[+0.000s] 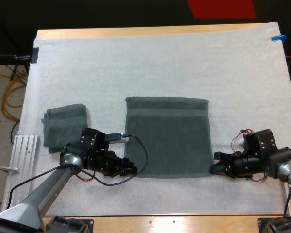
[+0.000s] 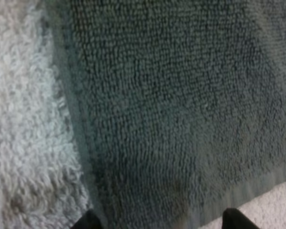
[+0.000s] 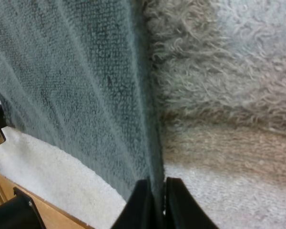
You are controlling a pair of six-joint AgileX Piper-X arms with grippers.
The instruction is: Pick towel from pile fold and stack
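Observation:
A dark grey-green towel (image 1: 167, 136) lies spread flat in the middle of the white mat (image 1: 160, 63). A second towel, folded (image 1: 65, 125), rests to its left. My left gripper (image 1: 132, 170) is low at the flat towel's near left corner; in the left wrist view the gripper (image 2: 162, 222) is open, its fingertips (image 2: 90, 220) wide apart with the towel's corner (image 2: 171, 143) between them. My right gripper (image 1: 214, 164) is at the near right corner. Seen from the right wrist, that gripper (image 3: 157, 205) has its fingers nearly together, pinching the towel's edge (image 3: 150, 157).
A metal rail (image 1: 24, 150) lies off the mat's left edge beside the folded towel. The wooden front edge of the table (image 1: 184, 218) runs close behind both grippers. Bare mat stretches beyond the flat towel and to its right.

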